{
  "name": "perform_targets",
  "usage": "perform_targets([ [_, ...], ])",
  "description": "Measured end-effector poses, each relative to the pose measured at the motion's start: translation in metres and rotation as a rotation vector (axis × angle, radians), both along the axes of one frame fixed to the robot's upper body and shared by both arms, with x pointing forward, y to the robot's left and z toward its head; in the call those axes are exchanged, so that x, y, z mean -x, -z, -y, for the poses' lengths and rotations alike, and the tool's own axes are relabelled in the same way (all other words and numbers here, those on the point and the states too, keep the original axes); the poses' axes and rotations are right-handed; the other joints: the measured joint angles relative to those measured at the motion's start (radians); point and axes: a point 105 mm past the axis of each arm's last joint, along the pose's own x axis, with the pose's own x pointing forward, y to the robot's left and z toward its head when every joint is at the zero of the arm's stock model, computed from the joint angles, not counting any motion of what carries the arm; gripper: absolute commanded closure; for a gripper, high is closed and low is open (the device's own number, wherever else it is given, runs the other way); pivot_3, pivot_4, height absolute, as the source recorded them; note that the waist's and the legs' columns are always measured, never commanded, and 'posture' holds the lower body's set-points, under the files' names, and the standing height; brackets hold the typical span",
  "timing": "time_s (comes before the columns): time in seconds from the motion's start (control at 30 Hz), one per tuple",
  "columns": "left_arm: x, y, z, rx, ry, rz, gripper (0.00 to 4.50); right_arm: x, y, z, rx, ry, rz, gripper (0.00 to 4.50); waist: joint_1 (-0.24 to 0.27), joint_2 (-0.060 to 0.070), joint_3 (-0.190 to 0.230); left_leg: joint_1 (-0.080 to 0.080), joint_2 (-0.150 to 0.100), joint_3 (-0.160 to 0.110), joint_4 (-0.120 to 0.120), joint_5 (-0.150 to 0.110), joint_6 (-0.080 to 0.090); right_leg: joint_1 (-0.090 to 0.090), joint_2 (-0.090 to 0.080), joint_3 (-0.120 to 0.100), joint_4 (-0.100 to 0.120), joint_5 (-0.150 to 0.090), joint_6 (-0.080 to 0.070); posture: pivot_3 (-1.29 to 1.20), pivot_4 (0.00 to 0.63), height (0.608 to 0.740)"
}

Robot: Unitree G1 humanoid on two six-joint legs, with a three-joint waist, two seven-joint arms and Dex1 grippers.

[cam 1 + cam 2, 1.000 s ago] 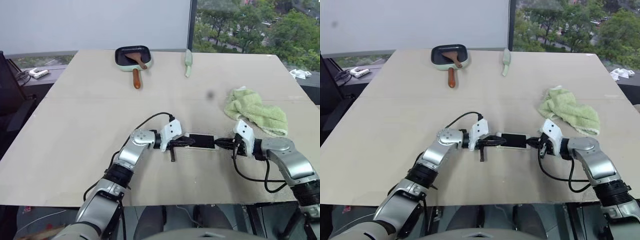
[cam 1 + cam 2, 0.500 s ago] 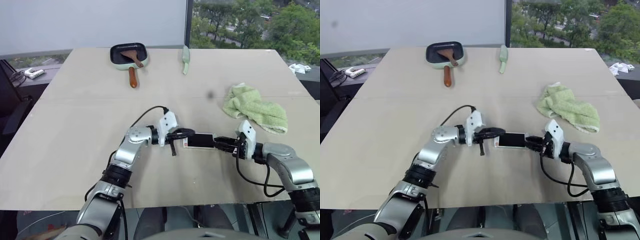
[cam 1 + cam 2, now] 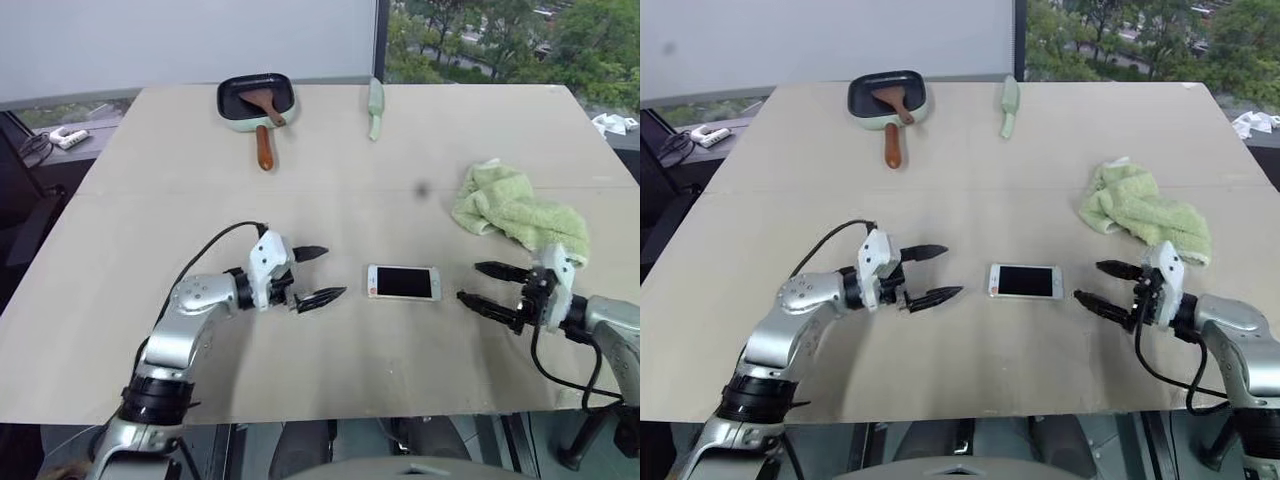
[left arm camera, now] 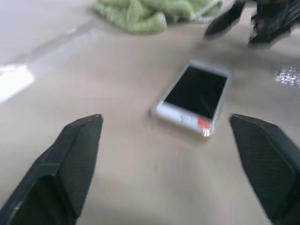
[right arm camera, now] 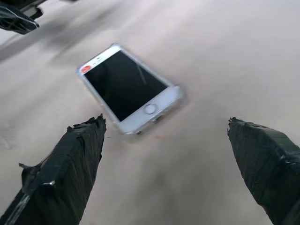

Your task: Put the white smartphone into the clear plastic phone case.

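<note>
White smartphone [image 3: 403,283] lies flat, screen up, mid-table [image 3: 150,220], seemingly seated in clear plastic phone case [image 5: 176,96], rim just visible. Left gripper [image 3: 314,275] and right gripper [image 3: 489,285] flank it, fingers spread, nothing held; task judged done.

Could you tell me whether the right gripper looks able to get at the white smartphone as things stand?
Probably yes: the right gripper is open and faces the white smartphone, with only bare table between them.

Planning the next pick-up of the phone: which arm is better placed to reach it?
Marginally the right. The right gripper is open, aimed at the white smartphone's home-button end and slightly nearer. The left gripper, also open, sits a bit farther off.
</note>
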Motion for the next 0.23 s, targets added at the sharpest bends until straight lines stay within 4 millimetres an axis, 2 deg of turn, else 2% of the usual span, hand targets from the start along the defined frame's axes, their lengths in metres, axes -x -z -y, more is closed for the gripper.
perform_targets([
  [0.1, 0.012, 0.016, -0.029, -0.069, -0.063, -0.033, 0.05, 0.017, 0.011, 0.032, 0.062, 0.063, 0.008, 0.0, 0.008, -0.001, 0.002, 0.0, 0.0, 0.001, 0.0, 0.0, 0.0, 0.0, 0.0, 0.0, -0.001, 0.0, 0.0, 0.0, 0.15, 0.74],
  [0.23, 0.02, 0.016, -0.034, -0.057, -0.067, -0.035, 0.05, 0.029, 0.016, 0.036, 0.097, 0.027, 0.022, 0.0, 0.011, -0.001, 0.003, 0.001, 0.0, 0.002, 0.001, 0.0, 0.0, 0.0, 0.0, 0.002, 0.0, 0.0, 0.0, 0.0, 0.15, 0.74],
])
